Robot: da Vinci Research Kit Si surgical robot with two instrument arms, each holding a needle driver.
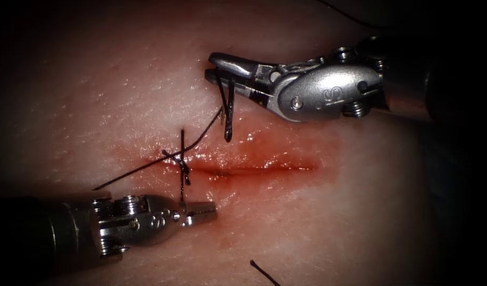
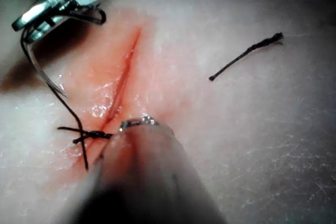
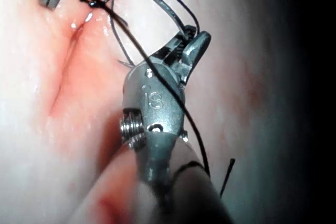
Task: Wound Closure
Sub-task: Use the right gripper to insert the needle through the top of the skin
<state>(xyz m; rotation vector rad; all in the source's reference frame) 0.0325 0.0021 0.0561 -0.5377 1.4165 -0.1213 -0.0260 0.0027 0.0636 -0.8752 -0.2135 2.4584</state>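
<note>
Needle (image 1: 227, 114) clamped in right tool (image 1: 214, 69), hanging free beyond the cut (image 1: 254, 168); left tool (image 1: 209, 212) empty, near side.

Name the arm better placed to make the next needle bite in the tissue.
Probably right: the right tool already holds the curved steel needle above the red cut, clear of tissue. The left tool is empty.
</note>
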